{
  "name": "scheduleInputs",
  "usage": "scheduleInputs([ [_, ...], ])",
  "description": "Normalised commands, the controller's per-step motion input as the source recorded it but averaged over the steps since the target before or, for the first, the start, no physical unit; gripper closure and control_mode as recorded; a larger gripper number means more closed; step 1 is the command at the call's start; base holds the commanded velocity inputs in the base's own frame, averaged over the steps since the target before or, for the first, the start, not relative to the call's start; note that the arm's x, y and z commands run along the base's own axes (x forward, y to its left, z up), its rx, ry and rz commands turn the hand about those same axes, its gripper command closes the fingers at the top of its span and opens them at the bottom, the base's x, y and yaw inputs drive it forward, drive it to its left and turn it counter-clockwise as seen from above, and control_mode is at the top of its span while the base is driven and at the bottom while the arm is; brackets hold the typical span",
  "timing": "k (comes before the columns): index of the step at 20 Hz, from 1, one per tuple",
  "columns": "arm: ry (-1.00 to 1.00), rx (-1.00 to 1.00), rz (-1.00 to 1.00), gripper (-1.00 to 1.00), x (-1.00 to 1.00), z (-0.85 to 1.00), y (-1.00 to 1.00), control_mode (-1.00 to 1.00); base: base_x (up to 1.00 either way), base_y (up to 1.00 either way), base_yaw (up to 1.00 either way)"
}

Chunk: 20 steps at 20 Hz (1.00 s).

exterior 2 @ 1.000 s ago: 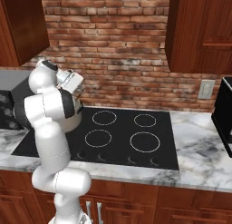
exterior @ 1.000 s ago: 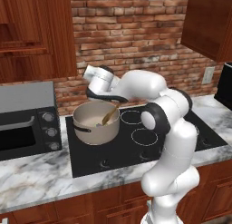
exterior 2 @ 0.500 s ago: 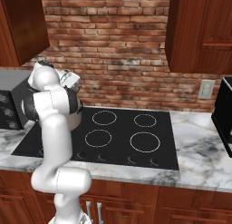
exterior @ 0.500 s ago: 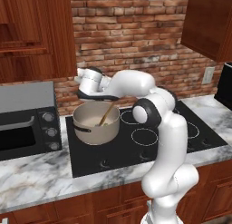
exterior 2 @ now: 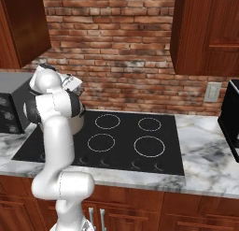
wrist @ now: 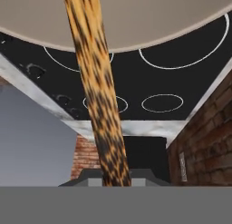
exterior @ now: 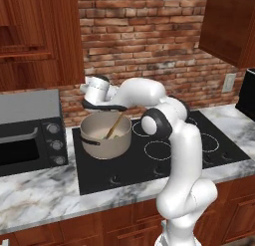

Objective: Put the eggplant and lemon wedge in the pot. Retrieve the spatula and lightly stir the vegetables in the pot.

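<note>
While the gripper (exterior: pixel 121 109) hangs just above the pot (exterior: pixel 105 135), its jaws are nearly closed on the thin handle of the spatula (exterior: pixel 114 127), which slants down from the hand into the pot. The hand view looks along that handle (wrist: pixel 96 91), brown and mottled, running straight out from between the finger tips toward the pot's pale rim (wrist: pixel 136 35). The slanted hold looks chosen so the paddle head reaches the pot's floor while the hand stays clear of the rim, as stirring needs. Inside, I cannot make out the eggplant or the lemon wedge; the pot's wall hides the bottom. The pot sits on the rear left burner of the black cooktop (exterior: pixel 164 155), its dark handle pointing left toward the microwave (exterior: pixel 30 135). A brick wall (exterior: pixel 149 46) stands behind.
</note>
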Motion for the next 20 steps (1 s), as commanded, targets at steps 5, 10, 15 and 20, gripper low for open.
scheduleInputs([
  [5,0.05,-0.02,0.06,1.00,0.21,0.31,-0.12,-1.00,0.00,0.00,0.00],
  [10,0.07,-0.01,0.07,1.00,0.00,-0.08,-0.08,-1.00,0.00,0.00,0.00],
  [15,0.11,-0.04,0.01,1.00,-0.01,-0.56,0.01,-1.00,0.00,0.00,0.00],
  [20,0.12,-0.02,0.03,1.00,0.02,-0.17,0.00,-1.00,0.00,0.00,0.00],
])
